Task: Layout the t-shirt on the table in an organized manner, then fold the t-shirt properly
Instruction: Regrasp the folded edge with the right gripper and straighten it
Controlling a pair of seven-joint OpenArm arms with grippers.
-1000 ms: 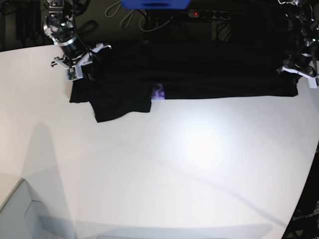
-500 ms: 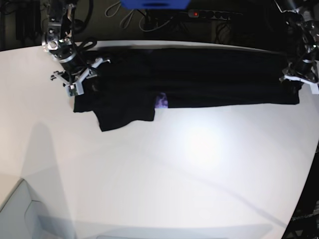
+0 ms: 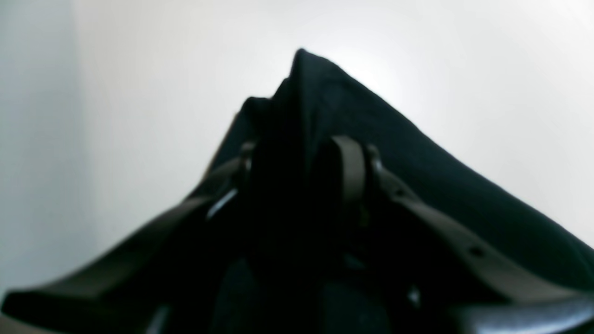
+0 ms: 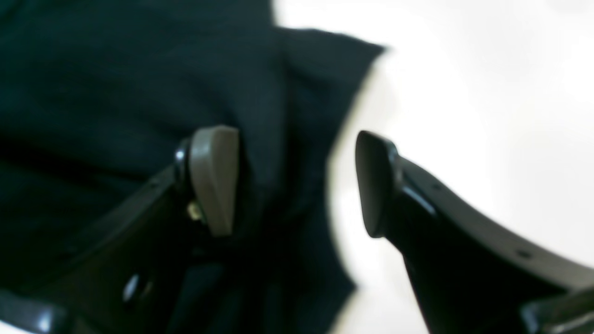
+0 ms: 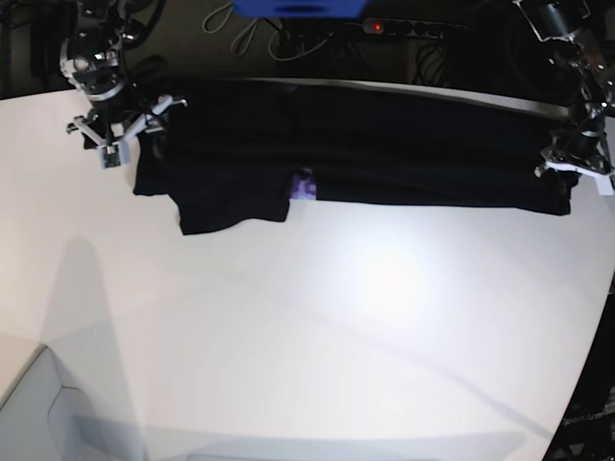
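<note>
Desk (image 5: 336, 336) fills the near area: smooth, white, with a soft sheen. Next comes 1 dark flap (image 5: 226, 213), rounded at its lower edge and projecting from the t-shirt (image 5: 413, 154). Compared with 0.5 s ago, the flap and adjoining end lie slightly further toward the view's left. Beside the flap, 1 small purple patch of print (image 5: 303, 185) shows at the near edge.

The t-shirt forms 1 long, layered black band across the far part of the desk. Its cloth is matte and pliable, with soft creases and ragged end layers.

At the view's left end, the right fingers (image 4: 213, 181) have spread and shifted outward: 1 lies against the cloth, 1 stands over bare desk. This end appears released. At the opposite end, the left fingers (image 3: 350, 171) stand apart around 1 raised ridge; whether they touch it cannot be told. Judgement: 1 fold pass is probably ending; clear both fingers without dragging the layers, then align the flap.

Beyond the band, thin cables (image 5: 235, 38) curve.
</note>
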